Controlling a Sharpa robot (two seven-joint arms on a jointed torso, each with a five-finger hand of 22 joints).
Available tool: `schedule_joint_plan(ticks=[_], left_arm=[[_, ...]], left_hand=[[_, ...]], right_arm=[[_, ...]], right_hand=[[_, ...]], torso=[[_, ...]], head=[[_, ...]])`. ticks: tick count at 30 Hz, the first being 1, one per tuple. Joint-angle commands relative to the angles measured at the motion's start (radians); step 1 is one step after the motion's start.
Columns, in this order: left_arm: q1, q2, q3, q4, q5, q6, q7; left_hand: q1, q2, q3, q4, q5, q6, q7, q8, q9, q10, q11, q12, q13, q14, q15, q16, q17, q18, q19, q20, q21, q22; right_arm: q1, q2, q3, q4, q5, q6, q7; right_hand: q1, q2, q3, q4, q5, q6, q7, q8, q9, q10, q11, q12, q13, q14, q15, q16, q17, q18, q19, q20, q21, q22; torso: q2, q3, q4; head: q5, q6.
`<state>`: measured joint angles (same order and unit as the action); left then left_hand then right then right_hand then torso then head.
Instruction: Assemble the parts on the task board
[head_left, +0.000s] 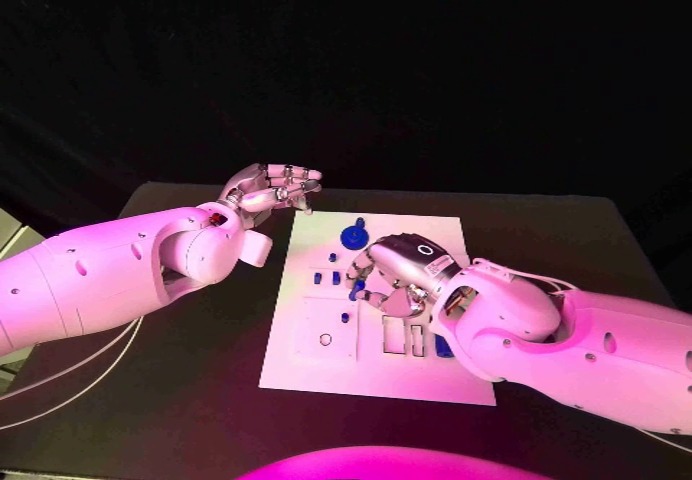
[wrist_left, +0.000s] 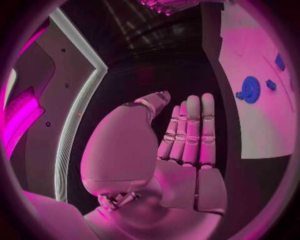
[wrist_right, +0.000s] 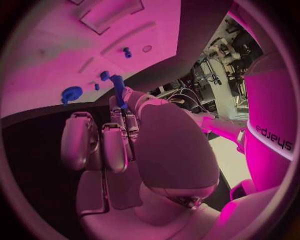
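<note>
The white board (head_left: 378, 345) lies in the middle of the black surface (head_left: 577, 240), and several small blue parts sit on it. A round blue disc (head_left: 353, 238) stands near its far edge, and other small blue pieces (head_left: 333, 277) are in a short row below it. The right hand (head_left: 398, 272) is over the middle of the board, palm turned down. In the right wrist view its fingers (wrist_right: 119, 145) are curled in and they pinch a long blue piece (wrist_right: 119, 90) at the tips — the piece points toward the board. The left hand (head_left: 271, 188) hangs above the surface just beside the far left corner of the board, not touching it. In the left wrist view the left fingers (wrist_left: 194, 130) are straight and lie close side by side, the thumb a little away, and they hold nothing. Near the front of the board there are flat rectangular recesses (head_left: 397, 336), and one more blue piece (head_left: 443, 348) lies beside the right arm.
</note>
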<state>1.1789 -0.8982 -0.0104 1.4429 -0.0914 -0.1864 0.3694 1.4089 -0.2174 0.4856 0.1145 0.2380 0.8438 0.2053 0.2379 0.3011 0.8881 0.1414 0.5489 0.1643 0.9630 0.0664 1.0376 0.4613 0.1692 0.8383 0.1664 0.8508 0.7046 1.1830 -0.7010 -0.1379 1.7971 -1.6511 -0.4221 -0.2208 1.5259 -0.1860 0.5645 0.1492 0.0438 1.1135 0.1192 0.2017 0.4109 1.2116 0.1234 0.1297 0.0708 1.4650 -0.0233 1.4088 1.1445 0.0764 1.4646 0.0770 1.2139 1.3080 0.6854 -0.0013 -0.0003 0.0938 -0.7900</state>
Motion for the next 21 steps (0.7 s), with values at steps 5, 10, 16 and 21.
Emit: schedule_joint_plan(ticks=[5, 10, 16, 21], left_arm=[[-0.001, 0.012, 0.001, -0.003, 0.008, 0.023, 0.006], [-0.001, 0.013, 0.001, -0.003, 0.008, 0.023, 0.005], [-0.001, 0.014, 0.000, -0.003, 0.008, 0.024, 0.005], [-0.001, 0.014, 0.000, -0.002, 0.008, 0.025, 0.004]], left_hand=[[-0.012, -0.001, -0.002, 0.003, -0.005, -0.006, -0.001, 0.000, 0.001, -0.007, -0.001, 0.004, -0.002, 0.003, 0.006, -0.005, 0.002, 0.013, 0.001, 0.005, -0.006, -0.001], [-0.012, -0.001, -0.002, 0.003, -0.005, -0.006, -0.001, 0.000, 0.001, -0.007, -0.001, 0.004, -0.002, 0.003, 0.006, -0.005, 0.002, 0.013, 0.001, 0.005, -0.006, -0.001], [-0.012, -0.001, -0.002, 0.003, -0.005, -0.006, -0.001, 0.000, 0.001, -0.007, -0.001, 0.004, -0.002, 0.003, 0.006, -0.005, 0.002, 0.013, 0.001, 0.005, -0.006, -0.001], [-0.012, -0.001, -0.002, 0.003, -0.005, -0.006, -0.001, 0.000, 0.001, -0.007, -0.001, 0.004, -0.002, 0.003, 0.006, -0.005, 0.002, 0.013, 0.001, 0.005, -0.006, -0.001]], right_arm=[[-0.047, 0.084, -0.005, -0.032, 0.021, -0.043, 0.086], [-0.073, 0.114, -0.008, -0.054, 0.022, -0.033, 0.096], [-0.098, 0.141, -0.017, -0.095, 0.025, -0.006, 0.096], [-0.109, 0.148, -0.022, -0.119, 0.028, 0.015, 0.087]], right_hand=[[-0.007, 0.010, 0.035, -0.032, 0.005, -0.005, 0.005, 0.004, 0.002, 0.083, -0.073, -0.003, 0.020, 0.027, -0.005, 0.003, -0.001, -0.011, 0.012, -0.007, -0.003, 0.141], [-0.010, 0.010, 0.039, -0.037, 0.005, -0.007, 0.006, 0.004, 0.003, 0.083, -0.072, -0.005, 0.020, 0.027, -0.005, 0.003, -0.001, -0.011, 0.012, -0.007, -0.003, 0.142], [-0.011, 0.009, 0.041, -0.039, 0.005, -0.008, 0.007, 0.004, 0.004, 0.082, -0.072, -0.005, 0.020, 0.027, -0.005, 0.003, -0.001, -0.011, 0.012, -0.007, -0.005, 0.141], [-0.013, 0.010, 0.042, -0.040, 0.005, -0.008, 0.007, 0.004, 0.004, 0.082, -0.071, -0.006, 0.020, 0.026, -0.004, 0.002, -0.003, -0.011, 0.011, -0.006, -0.008, 0.141]], torso=[[-0.003, -0.0022, 0.0061], [-0.004, -0.0035, 0.0068], [-0.003, -0.0041, 0.0038], [-0.001, -0.0019, 0.0073]], head=[[0.011, -0.002], [0.020, -0.003], [0.029, -0.008], [0.032, -0.010]])
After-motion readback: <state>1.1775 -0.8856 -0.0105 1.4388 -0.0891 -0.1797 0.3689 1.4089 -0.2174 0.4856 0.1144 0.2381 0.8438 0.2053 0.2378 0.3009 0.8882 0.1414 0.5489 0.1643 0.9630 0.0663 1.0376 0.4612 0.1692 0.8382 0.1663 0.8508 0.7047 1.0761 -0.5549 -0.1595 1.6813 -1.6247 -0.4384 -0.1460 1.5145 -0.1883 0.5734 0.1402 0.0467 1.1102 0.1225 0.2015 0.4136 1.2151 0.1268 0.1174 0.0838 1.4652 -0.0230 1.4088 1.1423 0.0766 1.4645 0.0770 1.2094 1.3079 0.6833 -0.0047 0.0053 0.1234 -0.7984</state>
